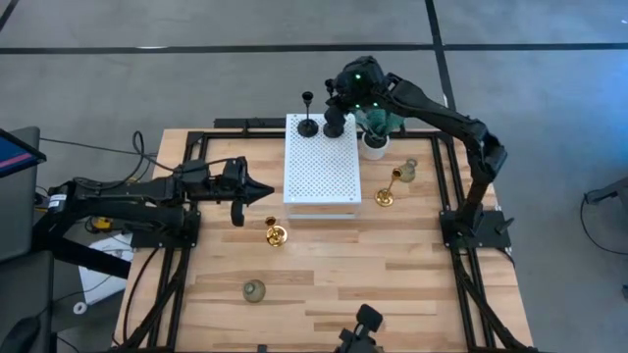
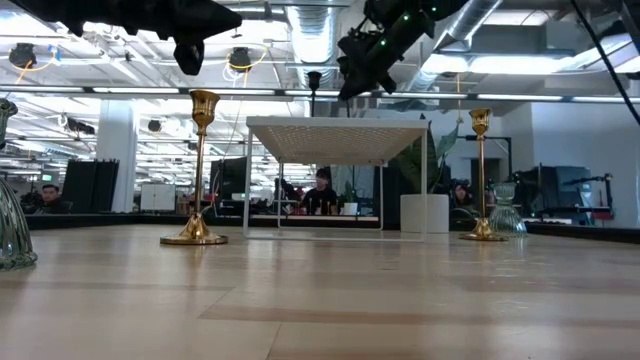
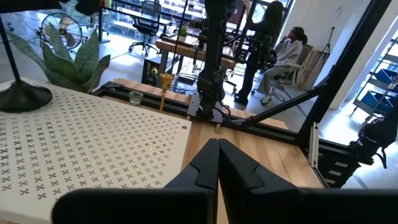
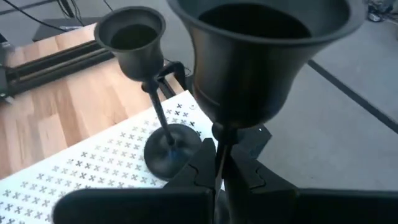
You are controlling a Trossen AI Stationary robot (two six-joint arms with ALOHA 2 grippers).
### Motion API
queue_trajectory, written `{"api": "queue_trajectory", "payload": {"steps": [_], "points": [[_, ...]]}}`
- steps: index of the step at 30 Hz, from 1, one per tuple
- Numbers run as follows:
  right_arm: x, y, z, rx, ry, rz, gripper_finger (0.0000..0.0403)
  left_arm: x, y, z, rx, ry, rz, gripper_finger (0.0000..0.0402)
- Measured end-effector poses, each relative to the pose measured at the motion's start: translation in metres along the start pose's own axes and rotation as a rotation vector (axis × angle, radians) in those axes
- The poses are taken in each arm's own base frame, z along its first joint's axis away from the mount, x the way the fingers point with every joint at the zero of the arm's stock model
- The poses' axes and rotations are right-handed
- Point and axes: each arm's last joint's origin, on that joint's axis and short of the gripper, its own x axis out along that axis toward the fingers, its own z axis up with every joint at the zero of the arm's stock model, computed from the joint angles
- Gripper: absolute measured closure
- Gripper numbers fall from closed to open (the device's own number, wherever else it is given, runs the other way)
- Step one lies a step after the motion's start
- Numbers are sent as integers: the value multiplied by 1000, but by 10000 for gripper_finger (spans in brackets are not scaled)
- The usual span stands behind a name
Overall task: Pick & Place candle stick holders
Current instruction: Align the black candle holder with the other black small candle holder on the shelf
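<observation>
Right gripper point(image 4: 219, 167) is over the far edge of the white perforated platform point(image 1: 322, 162), fingers clamped on the thin stem of a black candle holder point(image 4: 264, 59); its wide cup fills the right wrist view just ahead of the fingers. Whether its base touches the platform, can't tell.

Second black holder point(image 1: 308, 116) stands upright on the platform's far corner, just beside the held one and apart from it.

Left gripper point(image 1: 263, 192) hovers above the table at the platform's left edge, fingers pressed together, nothing between them.

Relative to the left gripper:
- one gold holder point(image 1: 276, 233) stands on the wood just below and ahead of the fingertips, near side of the platform
- one pale-green glass holder point(image 1: 254, 290) sits well apart, toward the table's near edge

Relative to the right gripper:
- potted plant point(image 1: 376, 132) in a white pot is just beside it, off the platform's right edge
- second green glass holder point(image 1: 407, 170) sits beyond the plant, nearer the right arm's base
- second gold holder point(image 1: 386, 190) stands upright by the platform's right edge, near that green one, not touching
</observation>
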Motion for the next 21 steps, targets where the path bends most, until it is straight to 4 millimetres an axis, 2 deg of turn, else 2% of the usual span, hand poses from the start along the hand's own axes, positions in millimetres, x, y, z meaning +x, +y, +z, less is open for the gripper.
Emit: {"api": "queue_trajectory", "payload": {"steps": [12, 21], "points": [[0, -5, -1, -25, 8, -53, 403, 0, 0, 0, 0, 0, 0, 394], [0, 1, -1, -10, 12, -19, 403, 0, 0, 0, 0, 0, 0, 394]]}}
